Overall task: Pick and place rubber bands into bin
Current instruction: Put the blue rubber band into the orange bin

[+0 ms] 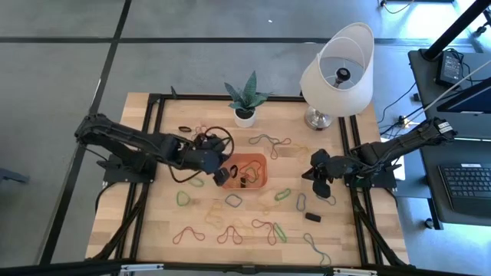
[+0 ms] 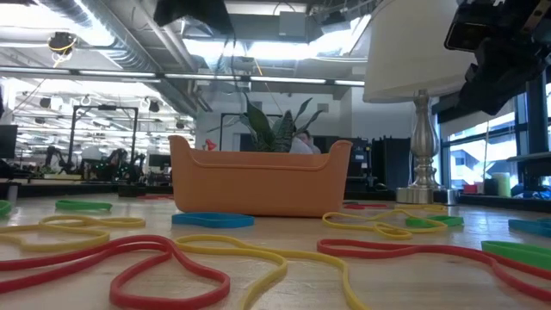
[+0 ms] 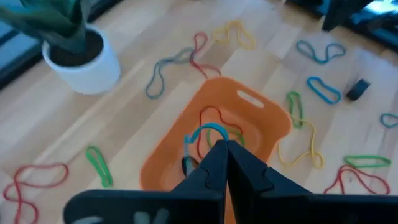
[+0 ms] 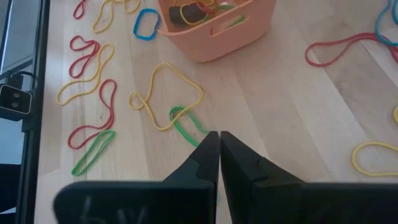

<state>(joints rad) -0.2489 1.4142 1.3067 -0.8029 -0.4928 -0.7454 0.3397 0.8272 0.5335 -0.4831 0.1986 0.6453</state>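
From above, my left gripper [image 1: 222, 175] reaches over the orange bin [image 1: 257, 161] at the middle of the desk [image 1: 153, 230], the arm stretched in from the left edge. My right gripper [image 1: 318, 180] waits near the right side of the desk, apart from the bin. Many rubber bands [image 1: 230, 201] lie scattered around.

At desk height, the bin [image 2: 258, 181] stands behind red and yellow bands [image 2: 172, 258], with the lamp [image 2: 419, 129] to its side.

Past my left wrist, my jaws are closed on a blue band [image 3: 208, 132] that hangs above the bin [image 3: 261, 118], which already holds some bands. I think the thin loop could stick to one finger when I let go, or fall over the rim.

Past my right wrist, my jaws are closed and hold nothing, pointing down at a green band [image 4: 185, 127] and a yellow band [image 4: 165, 93].
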